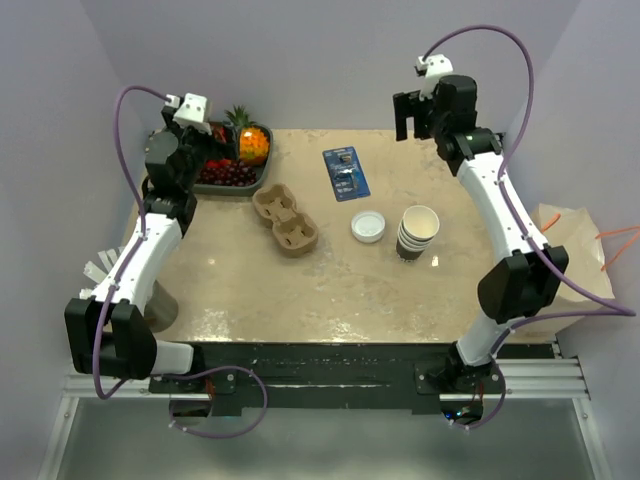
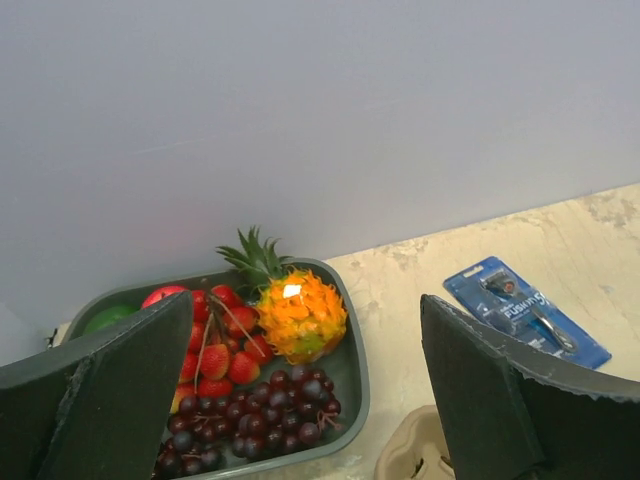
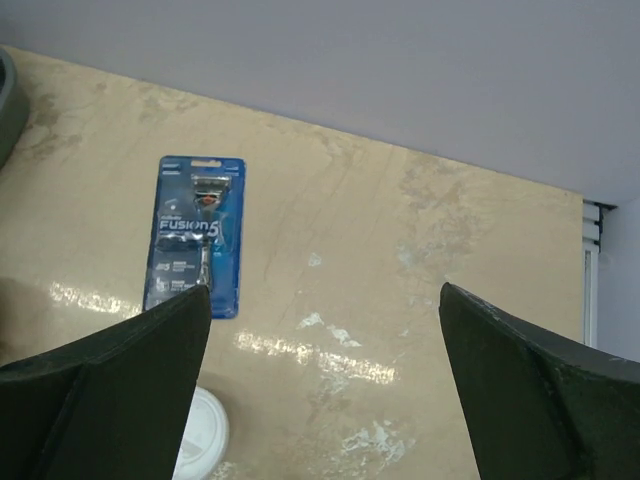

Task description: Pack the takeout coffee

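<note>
The counter (image 1: 330, 290) is a beige, mottled, glossy slab. Left gripper (image 1: 192, 128): jaws spread wide, nothing held, above the grey-green round-cornered tray (image 1: 264, 172) of fruit. Right gripper (image 1: 410, 115): jaws spread wide, nothing held, over the far right edge. The carrier (image 1: 285, 218) is brown moulded pulp with round wells. The stack of cups (image 1: 418, 232) is nested dark-brown paper, cream inside. The razor pack (image 1: 346, 172) is flat and blue. The white lid (image 1: 367, 227), round plastic, lies mid-counter, just left of the stack.

Open table (image 1: 300, 300) near the bases, pulp carrier (image 1: 286, 220), white lid (image 1: 368, 227), cup stack (image 1: 417, 233) lined across mid-table
</note>
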`<state>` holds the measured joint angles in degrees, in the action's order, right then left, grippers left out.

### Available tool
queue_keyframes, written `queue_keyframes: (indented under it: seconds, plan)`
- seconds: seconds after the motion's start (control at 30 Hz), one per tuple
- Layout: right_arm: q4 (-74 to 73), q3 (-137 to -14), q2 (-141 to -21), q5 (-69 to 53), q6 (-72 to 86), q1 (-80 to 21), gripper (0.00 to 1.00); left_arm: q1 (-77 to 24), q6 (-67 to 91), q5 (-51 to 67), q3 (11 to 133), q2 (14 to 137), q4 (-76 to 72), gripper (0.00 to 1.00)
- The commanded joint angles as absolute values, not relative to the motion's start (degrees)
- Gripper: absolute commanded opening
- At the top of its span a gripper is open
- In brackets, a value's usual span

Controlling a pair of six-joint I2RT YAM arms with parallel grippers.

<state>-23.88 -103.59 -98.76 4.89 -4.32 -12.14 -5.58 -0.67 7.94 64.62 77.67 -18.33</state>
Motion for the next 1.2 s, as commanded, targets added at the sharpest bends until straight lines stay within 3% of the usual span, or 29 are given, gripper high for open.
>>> queue_keyframes:
  seconds: [0.0,0.17,0.3,0.4,0.73,1.17]
  plan:
    - [-25.4,-100.7,-91.9,-3.2,-10.8,-12.3,0.99,-5.7,-0.4,12.8,64.6,76.6,-18.8,0.99]
    - [-36.1,-96.8,-86.5,-16.3,-27.6,-12.3,0.98,-6.2,-0.4,16.8,64.0,77.5,-17.2,1.00]
    - [-51.6,-101.4,-88.9,-21.6,-31.1,-12.2,0.79,-6.2,-0.4,17.1,64.2,78.8,-16.9,1.00]
    - [-59.4,-100.3,-88.2,-25.0,-37.5,-12.1,0.73,-6.4,1.8,17.0,63.1,79.1,-18.2,0.99]
    - [-72.0,-95.0,-85.8,-26.3,-58.8,-12.1,0.59,-6.6,2.6,18.1,62.6,79.6,-17.1,0.98]
    - [-76.0,-91.7,-87.6,-22.7,-65.4,-12.1,0.54,-7.4,2.3,17.9,61.8,79.5,-15.5,0.96]
